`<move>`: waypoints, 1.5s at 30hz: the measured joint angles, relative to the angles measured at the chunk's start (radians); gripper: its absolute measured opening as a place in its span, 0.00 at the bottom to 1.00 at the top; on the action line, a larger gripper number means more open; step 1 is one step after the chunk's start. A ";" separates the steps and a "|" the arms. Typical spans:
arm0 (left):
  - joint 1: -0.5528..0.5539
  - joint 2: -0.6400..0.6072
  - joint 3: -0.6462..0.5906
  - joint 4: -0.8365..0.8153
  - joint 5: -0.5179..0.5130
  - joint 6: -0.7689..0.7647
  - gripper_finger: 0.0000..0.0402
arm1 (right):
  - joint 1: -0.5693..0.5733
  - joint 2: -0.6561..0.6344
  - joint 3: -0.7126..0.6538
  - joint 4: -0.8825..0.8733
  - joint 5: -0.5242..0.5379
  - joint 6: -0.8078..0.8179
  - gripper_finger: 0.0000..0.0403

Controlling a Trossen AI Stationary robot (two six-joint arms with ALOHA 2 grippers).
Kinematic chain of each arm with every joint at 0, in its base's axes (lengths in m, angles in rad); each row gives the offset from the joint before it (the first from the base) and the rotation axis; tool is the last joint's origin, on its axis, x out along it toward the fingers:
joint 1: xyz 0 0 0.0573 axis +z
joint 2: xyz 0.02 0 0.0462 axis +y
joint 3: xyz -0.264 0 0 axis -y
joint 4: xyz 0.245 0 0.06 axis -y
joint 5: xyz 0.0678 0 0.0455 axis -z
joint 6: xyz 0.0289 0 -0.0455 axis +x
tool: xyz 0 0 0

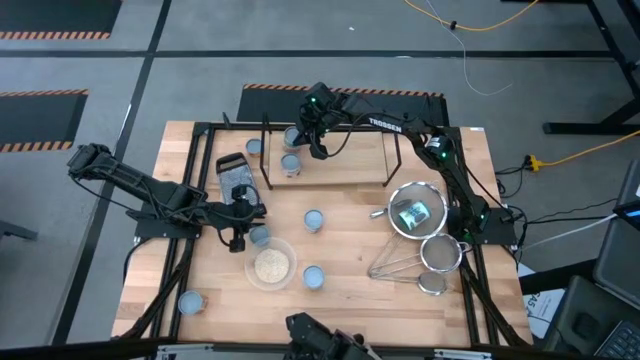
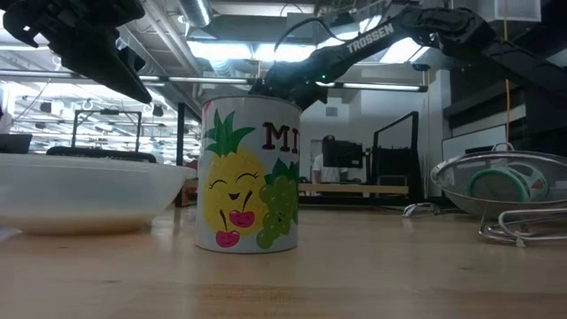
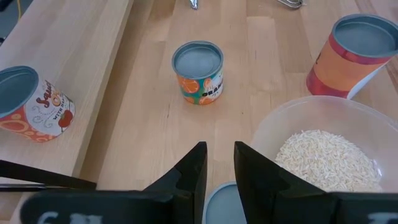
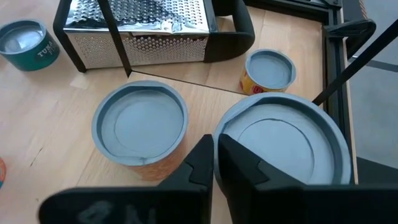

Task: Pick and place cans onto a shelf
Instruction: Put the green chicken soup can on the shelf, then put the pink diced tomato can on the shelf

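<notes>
The shelf, a light-wood board on black wire supports, stands at the table's far side. Two cans stand on its left end: one under my right gripper, another beside it. My right gripper is nearly shut at the farther can's rim. My left gripper hovers open just above a can on the table by the rice bowl. More cans stand on the table: an orange one, one at the near side, a yellow one, and one at the near left corner. My right gripper has its two fingertips close together on the top rim of the can, on the side facing the neighbouring can. The fingers slant down from the table's far right. The can stands upright on the shelf board.
A metal grater lies left of the shelf. Strainers and wire utensils fill the right side. A teal tin sits on the table beyond the shelf edge. Bare wood shows between the shelf and the bowl.
</notes>
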 joint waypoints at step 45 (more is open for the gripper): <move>0.000 0.000 0.000 0.000 0.000 0.000 0.18 | 0.002 -0.005 -0.002 0.058 0.003 0.001 0.21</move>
